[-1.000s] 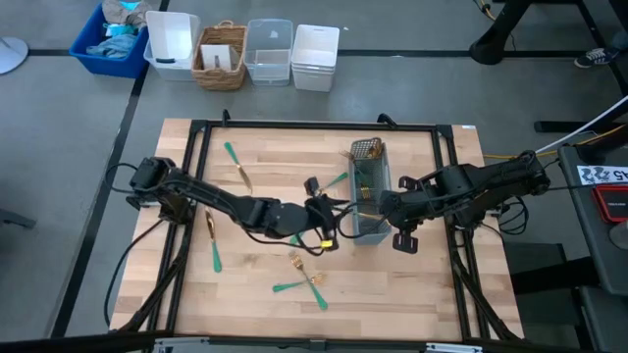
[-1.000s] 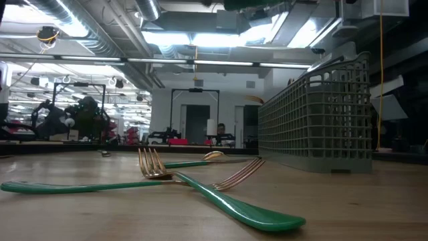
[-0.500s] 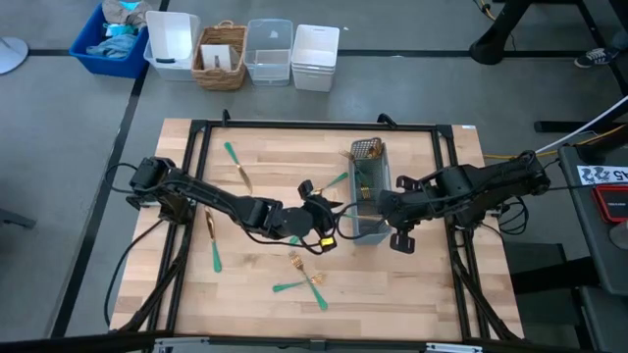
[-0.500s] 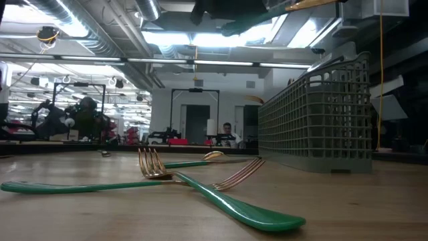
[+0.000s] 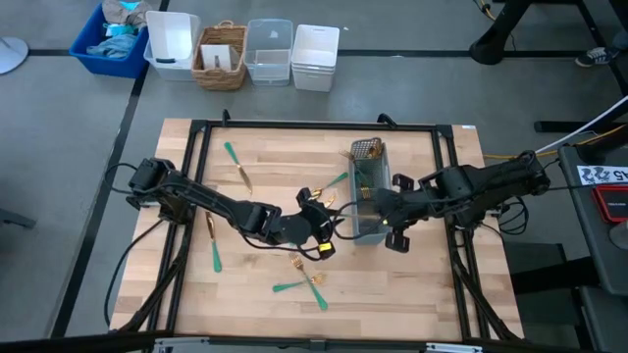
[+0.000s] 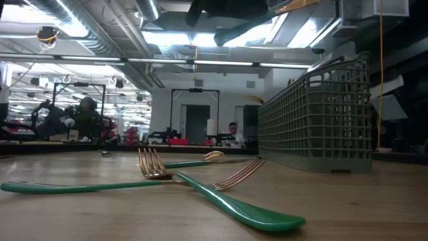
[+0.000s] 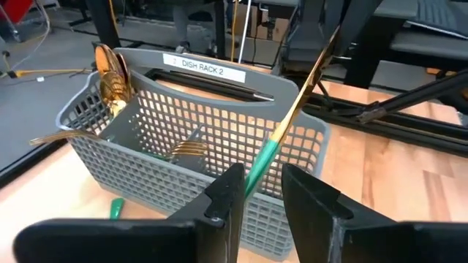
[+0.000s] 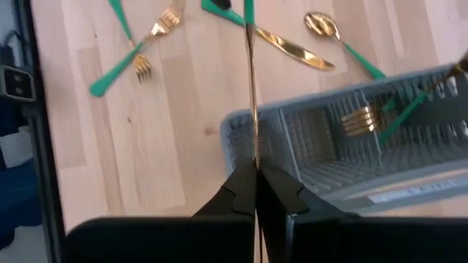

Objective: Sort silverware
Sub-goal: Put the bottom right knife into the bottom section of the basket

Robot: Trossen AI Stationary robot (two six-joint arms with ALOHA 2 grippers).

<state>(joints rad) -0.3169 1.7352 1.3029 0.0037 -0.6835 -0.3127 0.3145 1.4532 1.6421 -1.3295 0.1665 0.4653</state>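
The right arm's jaws clamp one knife (image 7: 292,120) above the grey mesh caddy (image 5: 368,192), left jaws part open by its teal handle, right on its blade. Forks (image 7: 189,150) and a spoon (image 7: 111,74) stand inside; other silverware (image 5: 306,285) lies on the surface (image 5: 255,294).

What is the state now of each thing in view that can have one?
Left pincer: part open, by the handle of the knife.
Right pincer: shut on the knife's blade.
Knife: held in the air, tilted.
Caddy: upright on the table, partly filled.
Spoon: standing in the caddy, head up.
Two forks: lying crossed on the table.
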